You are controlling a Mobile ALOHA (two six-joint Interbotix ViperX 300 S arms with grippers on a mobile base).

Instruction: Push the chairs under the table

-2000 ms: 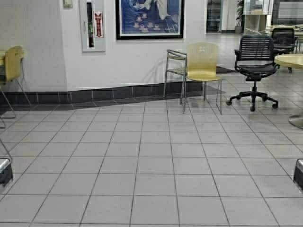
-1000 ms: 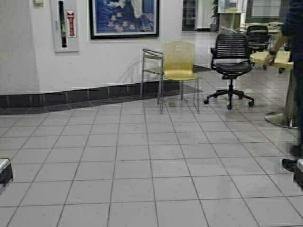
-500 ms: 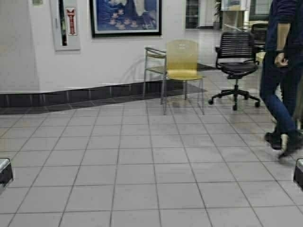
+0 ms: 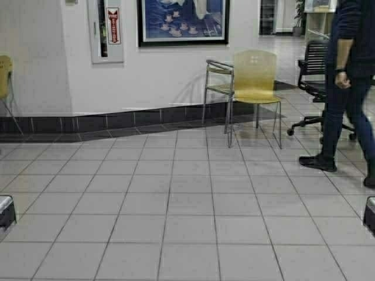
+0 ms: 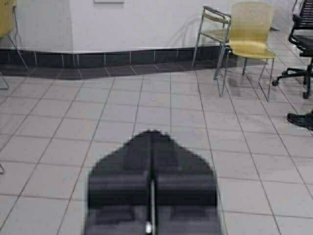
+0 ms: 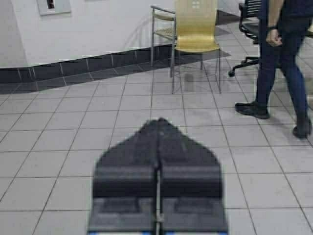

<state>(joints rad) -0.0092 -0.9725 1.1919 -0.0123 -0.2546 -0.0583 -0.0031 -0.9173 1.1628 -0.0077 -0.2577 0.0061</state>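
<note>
Base has swung back left since a sec ago; person (image 4: 345, 88) now crosses ahead-right. Left gripper (image 5: 151, 161) and right gripper (image 6: 157, 147) fingers pressed together, holding nothing. Yellow chair (image 4: 253, 82) sits well ahead of both fingertips (table not in view), so still approach phase.

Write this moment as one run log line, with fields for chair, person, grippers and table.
chair: by wall, ahead | person: walking at right | left gripper: shut, empty | right gripper: shut, empty | table: not in view
</note>
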